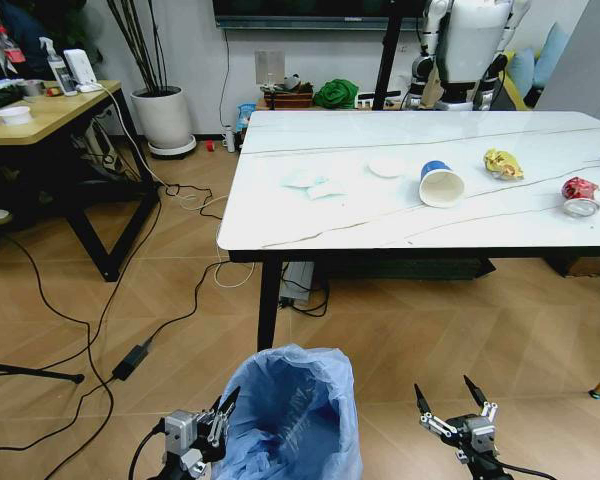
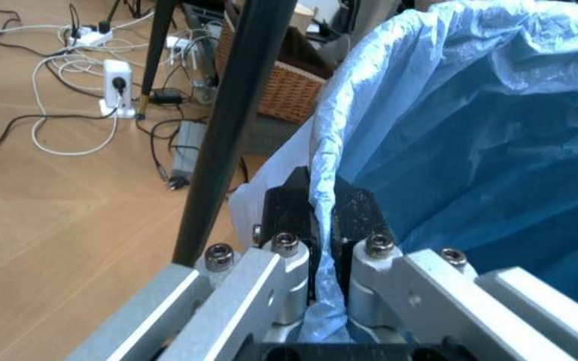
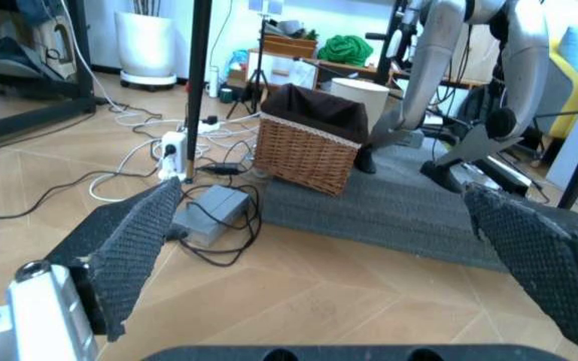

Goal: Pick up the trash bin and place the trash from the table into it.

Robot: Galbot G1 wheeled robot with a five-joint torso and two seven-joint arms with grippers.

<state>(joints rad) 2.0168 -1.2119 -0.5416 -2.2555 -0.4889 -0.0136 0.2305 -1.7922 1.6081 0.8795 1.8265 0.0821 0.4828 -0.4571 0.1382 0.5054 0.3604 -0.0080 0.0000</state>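
The trash bin (image 1: 292, 415), lined with a crinkly blue bag, stands on the floor in front of the table (image 1: 280, 225). My left gripper (image 1: 223, 405) is shut on its rim; the left wrist view shows the bag's edge (image 2: 321, 218) pinched between the fingers. My right gripper (image 1: 448, 397) hangs open to the bin's right, holding nothing, fingers (image 3: 133, 241) spread wide. On the table lie white tissues (image 1: 311, 183), a white lid (image 1: 386, 166), a tipped blue-and-white cup (image 1: 440, 184), a yellow wrapper (image 1: 502, 164) and a crushed red can (image 1: 580, 192).
A black table leg (image 1: 270, 305) stands just beyond the bin. Cables and a power brick (image 1: 130, 360) run over the floor at left. Under the table sit a wicker basket (image 3: 314, 143) and a dark mat (image 3: 409, 210). A wooden desk (image 1: 40, 115) is at far left.
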